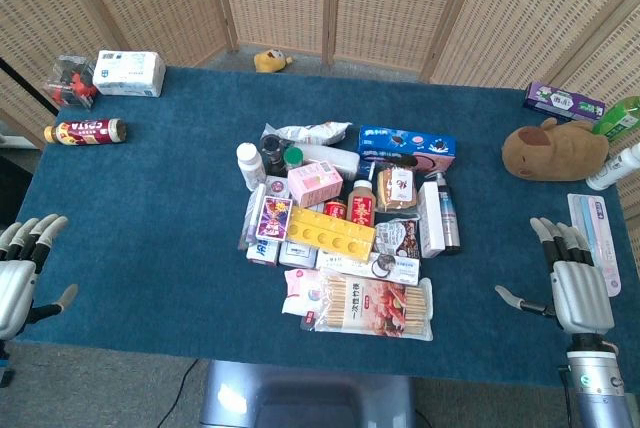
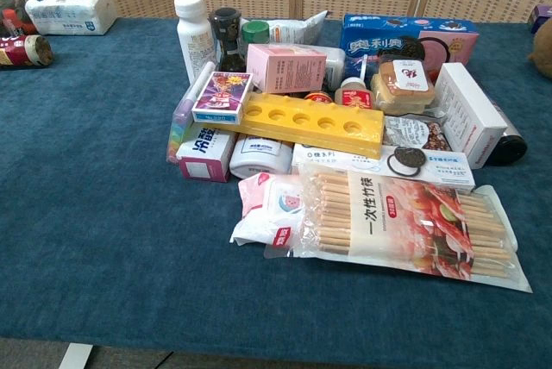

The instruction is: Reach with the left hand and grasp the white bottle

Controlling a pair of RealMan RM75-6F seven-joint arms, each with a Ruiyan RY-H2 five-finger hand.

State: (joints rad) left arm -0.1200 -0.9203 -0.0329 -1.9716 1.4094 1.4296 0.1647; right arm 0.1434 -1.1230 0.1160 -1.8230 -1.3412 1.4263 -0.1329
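We've got the blue desk (image 1: 150, 208) with a pile of groceries heaped mid-desk, prob dumped together, so stuff leans on stuff. The chopstick pack (image 2: 405, 222) lies flat at the pile's front. The white bottle (image 1: 249, 165) stands upright at the pile's back-left corner, dark jar (image 2: 226, 37) right beside it, so its left side looks free to come in from. Left hand (image 1: 22, 266) rests at the front-left edge, fingers spread, holding nothing; right hand (image 1: 572, 278) same at front-right. Lots of bare desk btw left hand and bottle.
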